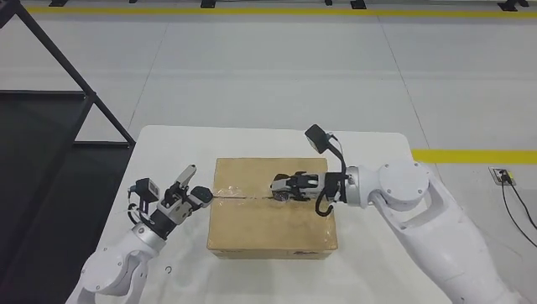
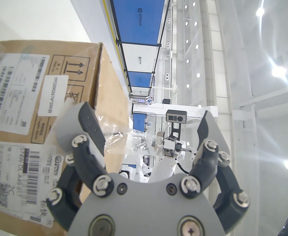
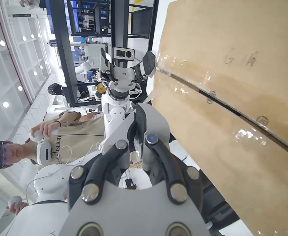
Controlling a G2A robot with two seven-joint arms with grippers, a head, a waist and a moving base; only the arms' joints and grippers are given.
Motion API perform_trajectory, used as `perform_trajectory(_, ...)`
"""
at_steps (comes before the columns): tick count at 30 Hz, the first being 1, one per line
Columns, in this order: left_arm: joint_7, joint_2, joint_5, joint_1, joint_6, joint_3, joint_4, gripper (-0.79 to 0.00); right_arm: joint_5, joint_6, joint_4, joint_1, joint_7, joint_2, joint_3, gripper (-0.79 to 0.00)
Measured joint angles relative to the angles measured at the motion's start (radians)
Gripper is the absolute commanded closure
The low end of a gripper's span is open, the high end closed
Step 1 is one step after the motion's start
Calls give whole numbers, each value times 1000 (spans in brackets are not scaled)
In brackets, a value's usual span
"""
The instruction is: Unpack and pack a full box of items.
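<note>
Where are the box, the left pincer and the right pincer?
box (image 1: 252,224): top view, on its near flap.
left pincer (image 2: 146,116): left wrist view, between its open fingertips.
right pincer (image 3: 138,116): right wrist view, where its shut fingertips meet.

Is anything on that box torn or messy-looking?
Yes. The clear tape at one end of the cardboard box hangs loose and crumpled off the edge, beside the open left hand. The top seam gapes slightly.

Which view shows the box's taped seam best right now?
Right wrist view: the seam runs close and long under glossy tape. Top view shows it thin, partly under the right pincer. Left wrist view shows the box by its labelled side instead.
</note>
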Motion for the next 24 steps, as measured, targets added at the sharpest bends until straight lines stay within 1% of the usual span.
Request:
perform_trajectory(5, -10, 3, -35, 31, -11, -48, -11, -785, 60, -33, -5, 27, -16, -12, -9, 0)
perform_trajectory(11, -21, 6, -66, 60, -22, -82, -7, -785, 161, -94, 8, 66, -39, -33, -29, 0)
perform_trajectory(17, -34, 7, -91, 73, -28, -101, 16, -785, 244, -122, 39, 122, -53, -59, -69, 0)
perform_trajectory(24, -52, 8, -116, 81, -32, -115, 40, -785, 296, -150, 63, 171, -55, -85, -114, 0)
